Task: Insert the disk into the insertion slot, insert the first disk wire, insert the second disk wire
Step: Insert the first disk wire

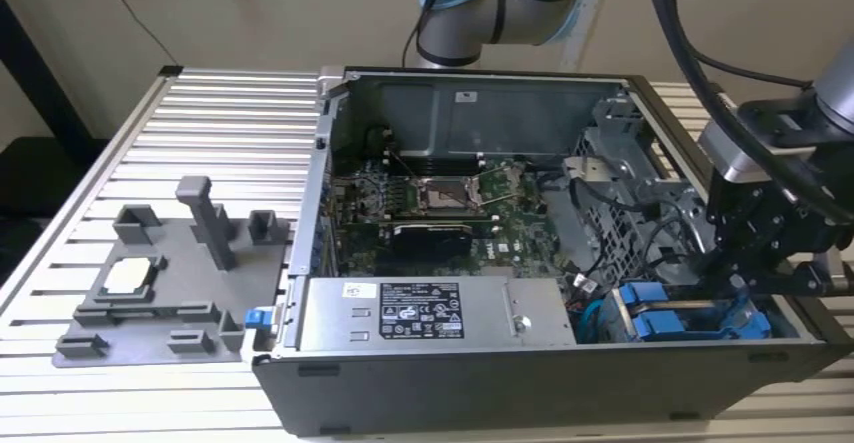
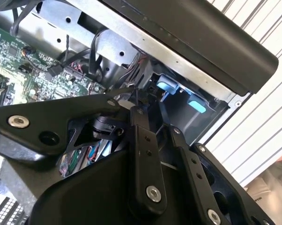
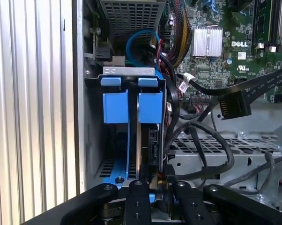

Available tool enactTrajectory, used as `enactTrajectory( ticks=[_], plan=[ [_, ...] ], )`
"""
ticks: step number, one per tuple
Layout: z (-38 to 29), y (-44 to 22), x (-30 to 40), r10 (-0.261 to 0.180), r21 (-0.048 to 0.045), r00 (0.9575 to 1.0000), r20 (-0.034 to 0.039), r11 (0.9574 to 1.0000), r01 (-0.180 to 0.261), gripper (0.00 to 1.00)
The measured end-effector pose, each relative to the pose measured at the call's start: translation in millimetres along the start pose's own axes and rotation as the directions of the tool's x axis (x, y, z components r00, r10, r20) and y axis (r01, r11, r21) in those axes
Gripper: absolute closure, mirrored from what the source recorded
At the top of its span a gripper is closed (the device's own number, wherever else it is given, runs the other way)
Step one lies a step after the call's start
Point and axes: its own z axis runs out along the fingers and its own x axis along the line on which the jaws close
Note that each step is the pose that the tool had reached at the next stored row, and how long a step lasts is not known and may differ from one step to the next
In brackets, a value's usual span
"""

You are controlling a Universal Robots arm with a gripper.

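Observation:
The disk (image 3: 148, 150) stands edge-on in the insertion slot (image 3: 92, 140) of the grey drive cage, its blue carrier rail (image 3: 128, 159) running down beside it. My gripper (image 3: 156, 183) is shut on the disk's near edge, and its black fingers (image 3: 137, 201) rise from the bottom of the first wrist view. In the exterior view the gripper (image 1: 754, 283) hangs over the cage at the case's front right corner, with the blue carrier (image 1: 731, 321) below it. Two blue tabs (image 3: 131, 105) sit at the far end of the cage. A black flat wire connector (image 3: 232, 105) lies loose above the cage.
The open computer case holds a motherboard (image 1: 441, 203) and a grey power-supply box (image 1: 434, 313) on the exterior view's left of the cage. Black cables (image 3: 197, 140) loop beside the cage. A grey fixture (image 1: 167, 283) sits on the ribbed table (image 1: 214, 123).

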Motion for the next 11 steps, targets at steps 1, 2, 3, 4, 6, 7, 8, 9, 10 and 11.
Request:
enactTrajectory(
  ticks=[1, 2, 3, 4, 6, 7, 8, 9, 10, 11],
  plan=[
    [-1.1, 0.0, 0.0, 0.0, -0.0001, 1.0, -0.0001, 1.0, 0.0, 0.74],
    [-2.1, -0.1, -0.1, 0.0, -0.0002, 1.0, 0.0, 1.0, 0.0, 0.74],
    [-3.3, -0.1, -0.1, 0.0, -0.0002, 1.0, -0.0002, 1.0, 0.0, 0.74],
    [-4.5, -0.1, -0.2, 0.0, -0.0003, 1.0, -0.0001, 1.0, 0.0, 0.74],
    [-7.3, -0.2, -0.3, 0.0, -0.0003, 1.0, -0.0002, 1.0, 0.0, 0.74],
    [-8.8, -0.3, -0.3, 0.0, -0.0004, 1.0, -0.0002, 1.0, 0.0, 0.74],
    [-10.3, -0.3, -0.4, 0.0, -0.0004, 1.0, -0.0003, 1.0, 0.0, 0.74],
    [-12.0, -0.4, -0.5, 0.0, -0.0005, 1.0, -0.0005, 1.0, 0.0, 0.74],
    [-13.7, -0.4, -0.5, 0.0, -0.0006, 1.0, -0.0007, 1.0, 0.0, 0.74],
    [-15.5, -0.5, -0.6, 0.0, -0.0006, 1.0, -0.0009, 1.0, 0.0, 0.74]
  ],
)
